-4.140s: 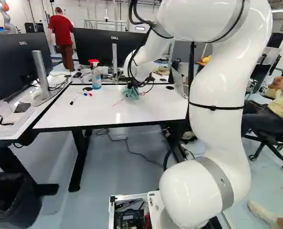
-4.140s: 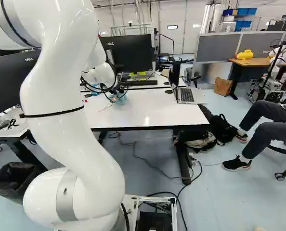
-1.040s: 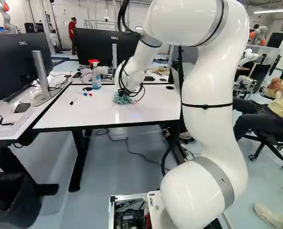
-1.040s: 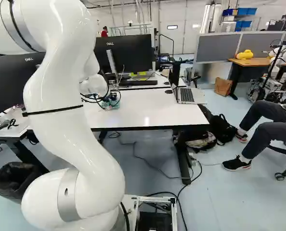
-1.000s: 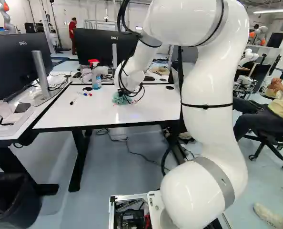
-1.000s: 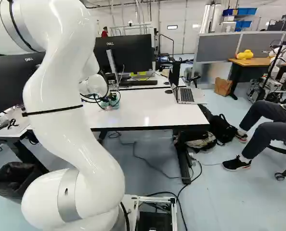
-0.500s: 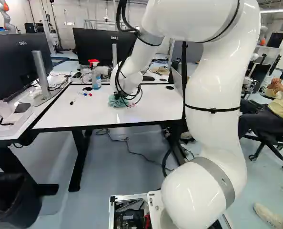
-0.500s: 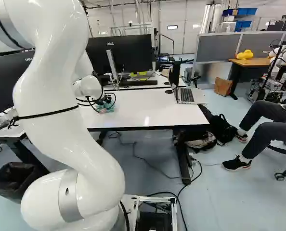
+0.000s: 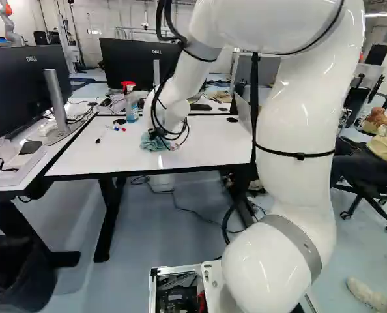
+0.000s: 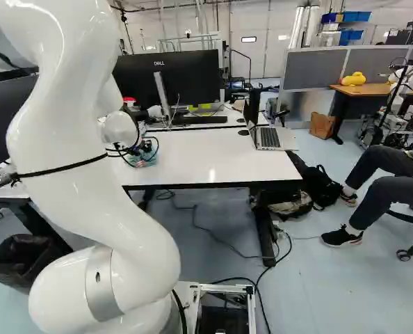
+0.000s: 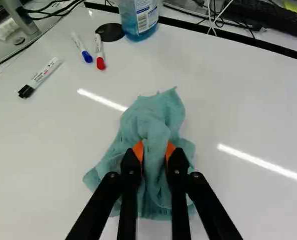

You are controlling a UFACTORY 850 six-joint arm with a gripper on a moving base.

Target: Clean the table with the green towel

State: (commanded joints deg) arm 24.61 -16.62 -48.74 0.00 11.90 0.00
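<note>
Leftward and nearer the base goes the green towel [image 11: 153,115], swept across the white table [image 9: 89,153] by the gripper [image 9: 155,134], now closer to the markers! Both orange pads [image 11: 138,148] pinch a fold of it, the rest crumpled on the tabletop. Past it, 3 markers: black [image 11: 39,77], red [image 11: 99,53], blue [image 11: 82,48]. Beyond them, the spray bottle [image 9: 131,107], then a monitor [image 9: 125,62].

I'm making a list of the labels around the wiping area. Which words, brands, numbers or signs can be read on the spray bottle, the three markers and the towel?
None reads clearly enough to quote.
Spray bottle: label with barcode and fine print, too small to read.
Black-capped marker: print along the barrel, too small.
Red-capped marker, blue-capped marker: marks too small.
Towel: no print visible.
</note>
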